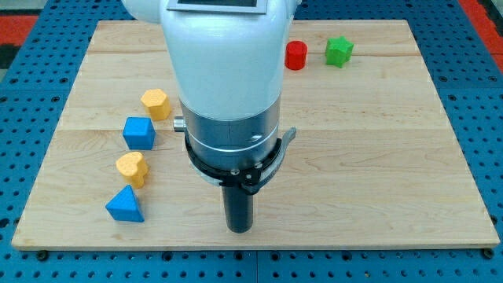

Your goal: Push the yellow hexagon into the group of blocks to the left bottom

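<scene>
Our tool is a bare rod holding nothing; my tip (240, 229) rests well right of the blue triangle (126, 205). The yellow hexagon (156, 103) sits just above the blue cube (139, 132); a glancing push could scatter that cube.

Under my working area lies a pale wooden board (369, 157), rectangular, with grain lines running across the view. It rests on a blue perforated surface (31, 79) with a regular hole pattern. A red strip (23, 20) shows at the view's top-left corner. Lighting is even.
</scene>
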`<action>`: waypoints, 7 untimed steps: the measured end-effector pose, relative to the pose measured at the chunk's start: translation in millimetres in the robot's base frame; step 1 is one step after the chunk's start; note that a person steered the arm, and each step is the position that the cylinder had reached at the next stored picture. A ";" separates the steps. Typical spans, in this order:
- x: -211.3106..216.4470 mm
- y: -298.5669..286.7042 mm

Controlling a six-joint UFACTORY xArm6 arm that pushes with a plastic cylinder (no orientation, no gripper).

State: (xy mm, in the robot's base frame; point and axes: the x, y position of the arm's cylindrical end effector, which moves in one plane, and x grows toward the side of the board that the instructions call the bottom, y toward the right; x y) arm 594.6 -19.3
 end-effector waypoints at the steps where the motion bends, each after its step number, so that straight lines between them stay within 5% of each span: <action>1: -3.8 24.1; 4: -4.8 63.9; 7: -126.8 30.3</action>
State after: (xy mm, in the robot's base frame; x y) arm 467.8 11.1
